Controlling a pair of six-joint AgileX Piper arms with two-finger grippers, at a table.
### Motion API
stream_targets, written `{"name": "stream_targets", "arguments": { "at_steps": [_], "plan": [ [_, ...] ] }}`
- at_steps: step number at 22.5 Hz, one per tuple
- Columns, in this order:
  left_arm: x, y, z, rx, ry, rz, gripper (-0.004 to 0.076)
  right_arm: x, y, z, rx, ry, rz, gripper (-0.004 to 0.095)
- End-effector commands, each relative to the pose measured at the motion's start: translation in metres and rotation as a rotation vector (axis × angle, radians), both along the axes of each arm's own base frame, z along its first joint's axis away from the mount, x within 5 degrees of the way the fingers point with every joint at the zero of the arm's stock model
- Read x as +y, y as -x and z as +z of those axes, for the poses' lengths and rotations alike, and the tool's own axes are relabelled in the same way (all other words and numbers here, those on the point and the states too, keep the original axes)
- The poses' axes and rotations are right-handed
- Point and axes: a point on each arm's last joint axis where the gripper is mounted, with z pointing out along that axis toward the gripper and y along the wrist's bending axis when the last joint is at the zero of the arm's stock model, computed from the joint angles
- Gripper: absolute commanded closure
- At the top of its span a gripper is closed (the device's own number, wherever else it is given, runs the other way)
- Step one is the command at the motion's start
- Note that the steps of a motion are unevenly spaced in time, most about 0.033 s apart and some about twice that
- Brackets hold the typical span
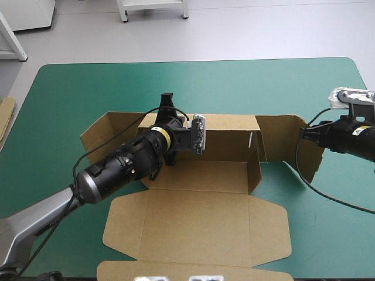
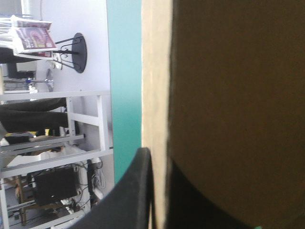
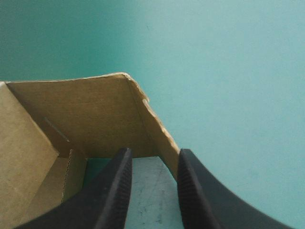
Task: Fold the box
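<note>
The brown box (image 1: 193, 216) lies in the middle of the teal-green table, its back wall (image 1: 228, 137) raised and its lid flat toward the front edge. My left gripper (image 1: 167, 100) sits over the left part of that wall's top edge. In the left wrist view the gripper (image 2: 159, 157) is shut on the box's wall (image 2: 228, 95), one finger on each face. My right gripper (image 1: 306, 136) is at the outer edge of the raised right flap (image 1: 287, 140). Its own view shows this gripper (image 3: 153, 152) open, the flap's edge (image 3: 95, 114) reaching between the fingertips.
A left side flap (image 1: 99, 137) angles outward from the back wall. More brown board (image 1: 6, 117) shows at the table's left edge. Bare teal-green cover (image 1: 234, 82) stretches beyond the box to the far edge and to the right of the flap.
</note>
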Motion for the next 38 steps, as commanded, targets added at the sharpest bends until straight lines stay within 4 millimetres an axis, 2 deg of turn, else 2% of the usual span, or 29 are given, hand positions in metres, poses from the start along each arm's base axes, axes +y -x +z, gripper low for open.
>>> {"name": "stream_targets", "arguments": {
  "at_steps": [1, 4, 7, 11, 15, 18, 20, 28, 32, 36, 38],
  "plan": [
    [0.006, 0.015, 0.004, -0.106, 0.021, 0.028, 0.0733, 0.002, 0.0, 0.018, -0.107, -0.02, 0.023, 0.0596],
    [0.004, 0.016, -0.005, -0.136, -0.051, 0.0, 0.0733, 0.002, -0.005, 0.019, -0.096, -0.021, 0.032, 0.0596],
    [0.007, 0.012, -0.002, -0.18, -0.086, -0.002, 0.0733, 0.003, -0.01, 0.029, -0.125, -0.025, 0.048, 0.0596],
    [0.022, -0.005, 0.005, -0.255, -0.053, 0.079, 0.0733, 0.002, -0.023, 0.04, -0.139, -0.02, 0.056, 0.0596],
    [0.021, -0.005, 0.005, -0.251, -0.034, 0.076, 0.0732, 0.003, -0.035, 0.044, -0.138, -0.043, 0.075, 0.0596],
    [0.018, -0.011, 0.011, -0.338, -0.041, -0.007, 0.0732, 0.002, -0.045, 0.05, -0.155, -0.033, 0.076, 0.0596],
    [0.017, -0.015, 0.012, -0.335, 0.009, 0.014, 0.0732, 0.002, -0.049, 0.052, -0.149, -0.033, 0.083, 0.0596],
    [0.009, -0.024, -0.003, -0.337, -0.035, 0.0, 0.0732, 0.0, -0.065, 0.05, -0.119, -0.035, 0.092, 0.0596],
    [0.007, -0.025, -0.006, -0.31, 0.028, 0.039, 0.0732, 0.0, -0.076, 0.056, -0.121, -0.04, 0.094, 0.0596],
    [0.009, -0.026, -0.006, -0.314, 0.023, 0.053, 0.0733, 0.005, -0.091, 0.043, -0.035, -0.111, 0.152, 0.0596],
    [0.009, -0.026, -0.006, -0.315, 0.021, 0.059, 0.0732, 0.005, -0.11, 0.043, -0.1, -0.13, 0.158, 0.0596]
  ]
}}
